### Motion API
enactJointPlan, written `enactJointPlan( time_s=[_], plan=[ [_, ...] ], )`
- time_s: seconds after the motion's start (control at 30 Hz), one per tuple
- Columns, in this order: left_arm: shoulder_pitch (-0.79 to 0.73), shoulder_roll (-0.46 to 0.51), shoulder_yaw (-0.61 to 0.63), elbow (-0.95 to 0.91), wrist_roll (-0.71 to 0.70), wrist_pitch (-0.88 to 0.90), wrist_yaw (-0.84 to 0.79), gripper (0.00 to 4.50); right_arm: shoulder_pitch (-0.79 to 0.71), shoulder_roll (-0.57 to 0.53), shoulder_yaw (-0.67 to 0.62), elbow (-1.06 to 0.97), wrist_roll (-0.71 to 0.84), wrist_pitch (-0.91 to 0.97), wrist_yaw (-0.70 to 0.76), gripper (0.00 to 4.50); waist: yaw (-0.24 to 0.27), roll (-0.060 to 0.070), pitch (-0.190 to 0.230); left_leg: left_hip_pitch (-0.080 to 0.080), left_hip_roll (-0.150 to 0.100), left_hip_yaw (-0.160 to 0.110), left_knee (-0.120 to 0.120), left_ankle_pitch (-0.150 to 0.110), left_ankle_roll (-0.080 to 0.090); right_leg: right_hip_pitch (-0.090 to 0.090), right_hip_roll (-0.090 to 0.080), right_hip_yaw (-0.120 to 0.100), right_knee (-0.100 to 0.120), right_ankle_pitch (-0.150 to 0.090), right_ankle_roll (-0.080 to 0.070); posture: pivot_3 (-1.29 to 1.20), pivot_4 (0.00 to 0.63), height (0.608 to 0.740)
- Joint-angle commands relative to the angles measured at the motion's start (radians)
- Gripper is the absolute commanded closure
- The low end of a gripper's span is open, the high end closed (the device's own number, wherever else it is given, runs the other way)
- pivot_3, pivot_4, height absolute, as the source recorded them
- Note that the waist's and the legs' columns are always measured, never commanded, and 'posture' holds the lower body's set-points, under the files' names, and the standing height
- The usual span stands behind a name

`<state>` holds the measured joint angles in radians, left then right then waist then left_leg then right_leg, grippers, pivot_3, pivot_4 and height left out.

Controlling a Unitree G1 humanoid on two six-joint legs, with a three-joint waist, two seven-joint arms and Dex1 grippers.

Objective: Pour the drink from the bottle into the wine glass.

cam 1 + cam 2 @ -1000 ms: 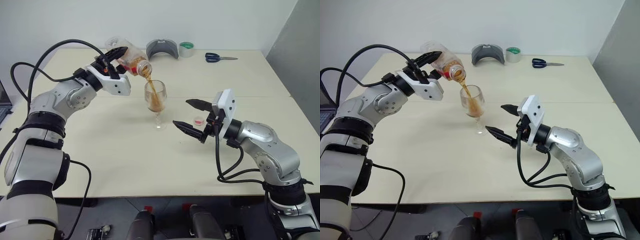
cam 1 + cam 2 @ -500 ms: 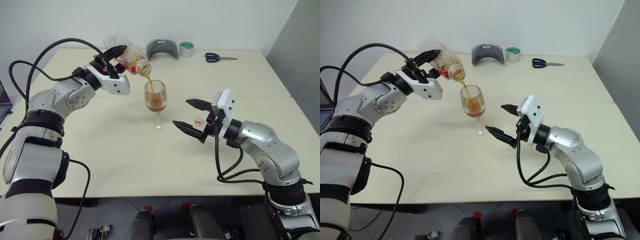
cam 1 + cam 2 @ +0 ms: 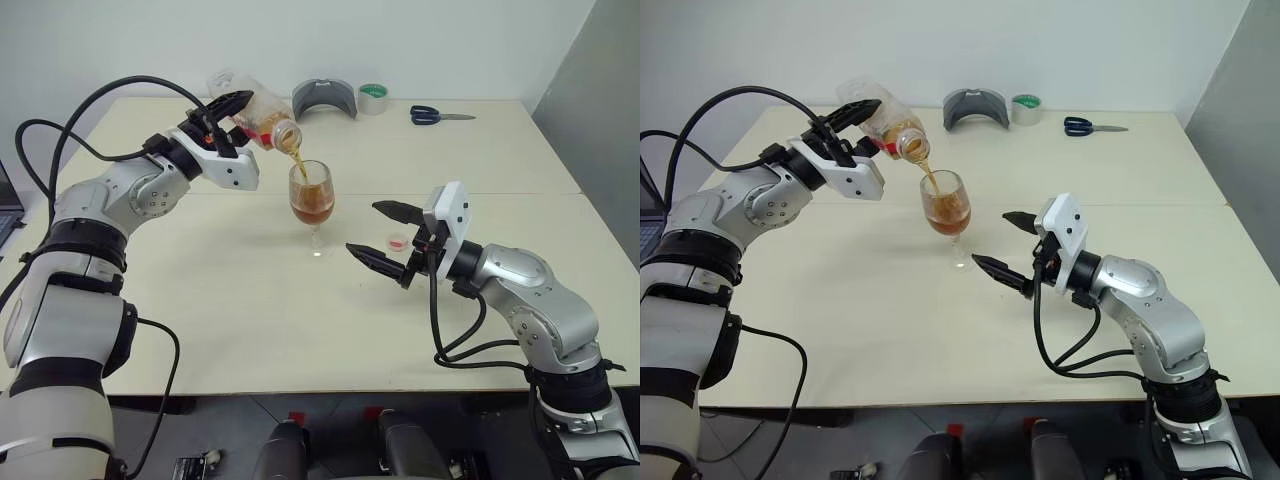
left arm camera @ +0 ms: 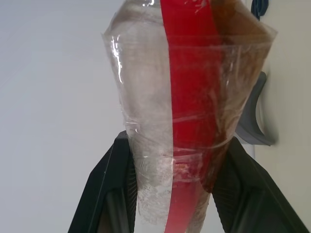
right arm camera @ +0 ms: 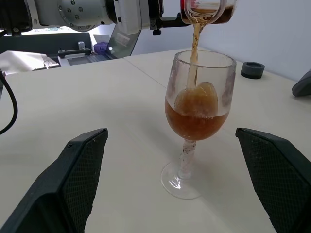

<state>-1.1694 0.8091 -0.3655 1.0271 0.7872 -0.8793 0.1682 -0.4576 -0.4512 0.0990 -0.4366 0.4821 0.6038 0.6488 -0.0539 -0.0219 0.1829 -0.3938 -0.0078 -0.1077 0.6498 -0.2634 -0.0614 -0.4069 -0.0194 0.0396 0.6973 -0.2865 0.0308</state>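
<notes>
Along the far edge of the cream bench (image 3: 250, 300): a grey curved plastic holder (image 3: 324, 97), just beside it a green-cored tape roll (image 3: 373, 98), then blue-handled scissors (image 3: 437, 115).

Tilted bottle (image 3: 262, 121) above half-full wine glass (image 3: 311, 197)

No readable text; bottle (image 4: 189, 111) red label strip shows no lettering.

A cream-coloured table (image 3: 480, 150) fills the middle of the room; a seam (image 3: 520, 194) runs across its top, as where two tops meet. Behind it stands a plain pale wall (image 3: 400, 40), evenly lit. At the right a grey panel (image 3: 600, 110) rises beside the table's edge. Below the near edge lies a grey floor (image 3: 230, 420). At the far left, a dark laptop edge (image 3: 6, 205).
</notes>
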Motion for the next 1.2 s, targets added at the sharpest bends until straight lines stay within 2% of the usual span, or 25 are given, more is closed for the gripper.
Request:
enactJointPlan(
  time_s=[0.03, 0.43, 0.87, 1.0, 1.2],
  plan=[
    [-0.038, 0.022, 0.011, -0.003, -0.012, 0.002, 0.022, 2.81, -0.003, 0.001, -0.006, -0.039, -0.002, -0.014, -0.006, 0.0, 0.0, 0.0, 0.0, 0.0, 0.0, 0.0, 0.0, 0.0, 0.0, 0.0, 0.0, 0.0, 0.0, 0.0, 0.0, 0.0, 0.15, 0.74],
    [-0.008, -0.017, 0.041, -0.002, -0.097, 0.025, -0.049, 2.81, -0.008, 0.016, -0.001, -0.042, -0.007, -0.024, -0.014, 0.0, 0.0, 0.0, 0.0, 0.0, 0.0, 0.0, 0.0, 0.0, 0.0, 0.0, 0.0, 0.0, 0.0, 0.0, 0.0, 0.0, 0.15, 0.74],
    [0.11, -0.128, 0.169, -0.07, -0.472, 0.078, -0.438, 2.81, -0.027, 0.066, 0.002, -0.007, -0.087, -0.128, -0.041, 0.0, -0.002, 0.0, 0.0, 0.0, 0.0, 0.0, 0.002, 0.0, 0.0, 0.0, 0.0, 0.0, 0.001, 0.0, 0.0, 0.0, 0.15, 0.74],
    [0.17, -0.179, 0.267, -0.147, -0.65, 0.224, -0.547, 2.81, -0.024, 0.066, 0.002, -0.028, -0.062, -0.12, -0.012, 0.0, -0.003, 0.0, 0.0, -0.002, 0.0, -0.001, 0.006, 0.0, 0.0, 0.0, 0.0, 0.0, 0.001, 0.0, 0.0, 0.0, 0.15, 0.74],
    [0.266, -0.193, 0.396, -0.288, -0.796, 0.479, -0.582, 2.81, -0.021, 0.022, 0.026, -0.06, -0.057, -0.07, 0.02, 0.0, -0.007, 0.0, 0.0, -0.003, 0.0, -0.001, 0.01, 0.0, 0.001, 0.0, 0.0, -0.001, 0.002, 0.0, 0.0, 0.0, 0.15, 0.74]
  ],
)
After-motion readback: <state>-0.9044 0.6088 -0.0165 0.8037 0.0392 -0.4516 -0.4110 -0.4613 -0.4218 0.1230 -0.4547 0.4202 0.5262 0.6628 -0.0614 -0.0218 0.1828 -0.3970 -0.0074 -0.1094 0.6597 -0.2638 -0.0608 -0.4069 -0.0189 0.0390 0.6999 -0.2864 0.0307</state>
